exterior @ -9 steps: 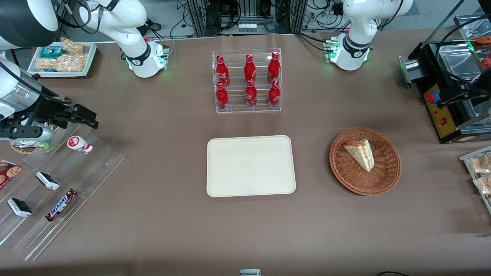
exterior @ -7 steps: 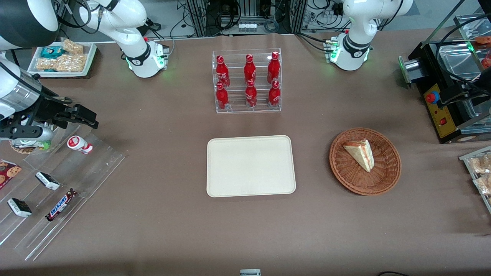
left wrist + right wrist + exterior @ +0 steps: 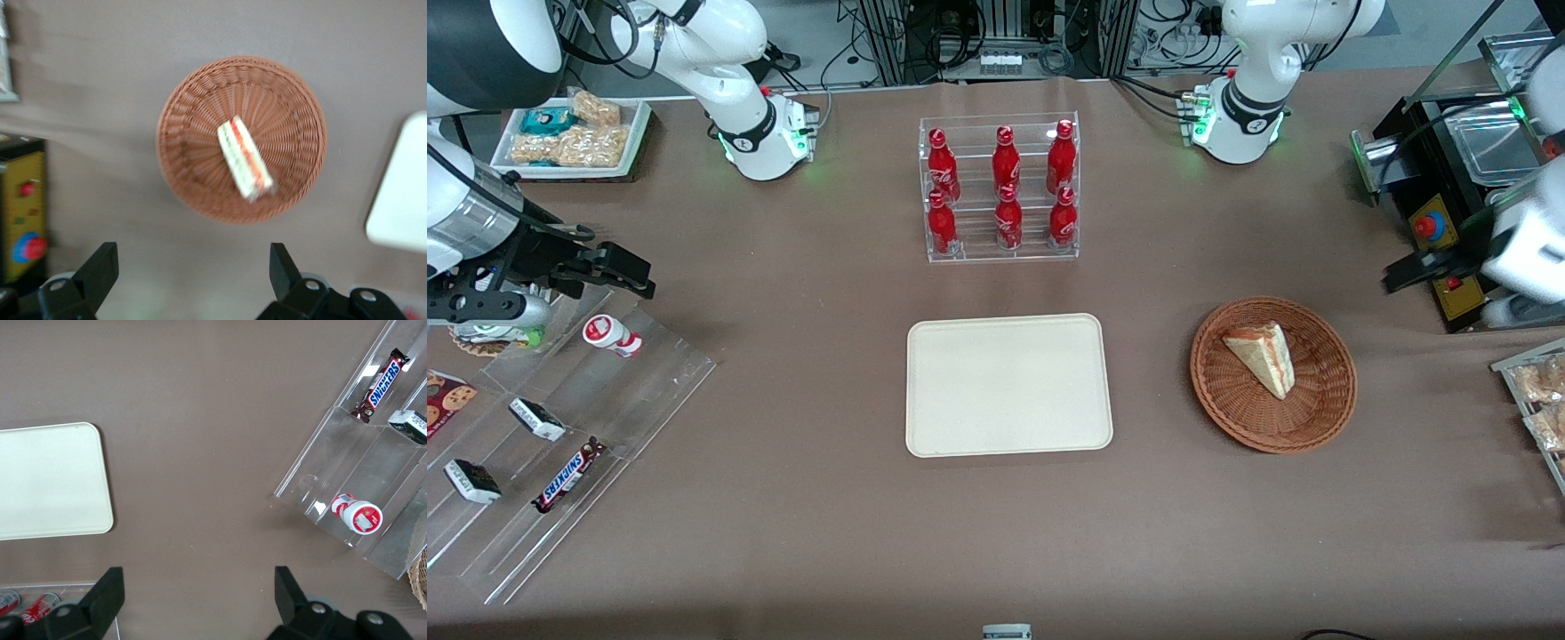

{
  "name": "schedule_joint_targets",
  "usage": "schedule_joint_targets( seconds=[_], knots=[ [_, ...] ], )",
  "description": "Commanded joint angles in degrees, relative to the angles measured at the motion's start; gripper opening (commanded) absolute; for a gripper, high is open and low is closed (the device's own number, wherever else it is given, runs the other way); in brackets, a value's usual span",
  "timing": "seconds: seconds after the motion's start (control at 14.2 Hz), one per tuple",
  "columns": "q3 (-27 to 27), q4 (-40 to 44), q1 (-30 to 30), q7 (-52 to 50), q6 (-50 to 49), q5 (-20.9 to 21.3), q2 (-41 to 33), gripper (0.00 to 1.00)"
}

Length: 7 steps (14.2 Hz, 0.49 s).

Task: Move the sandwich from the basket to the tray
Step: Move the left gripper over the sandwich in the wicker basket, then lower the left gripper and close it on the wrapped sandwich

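The gripper hangs high above the basket, jaws wide apart; the sandwich lies slanted, so a misaligned descent could crush it.

Your left arm reaches in from the working arm's end of the surface, held high above it, and its claw points straight down with both black fingers spread wide apart, gripping nothing and touching nothing.

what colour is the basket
Reddish-brown woven wicker basket, clearest in the left wrist view; the open gripper hovers above it.
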Motion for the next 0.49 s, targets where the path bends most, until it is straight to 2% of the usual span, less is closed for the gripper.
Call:
schedule_joint_targets(
  seconds=[0.0, 0.21, 0.42],
  knots=[
    [0.2, -11.8, -4.2, -16.0, 12.2, -0.1, -1.5, 1.0],
    [0.0, -21.7, -5.2, -25.7, 25.0, -0.4, -0.7, 1.0],
    [-0.1, -22.9, -5.5, -26.6, 28.6, -0.8, 4.6, 1.0]
  ],
)
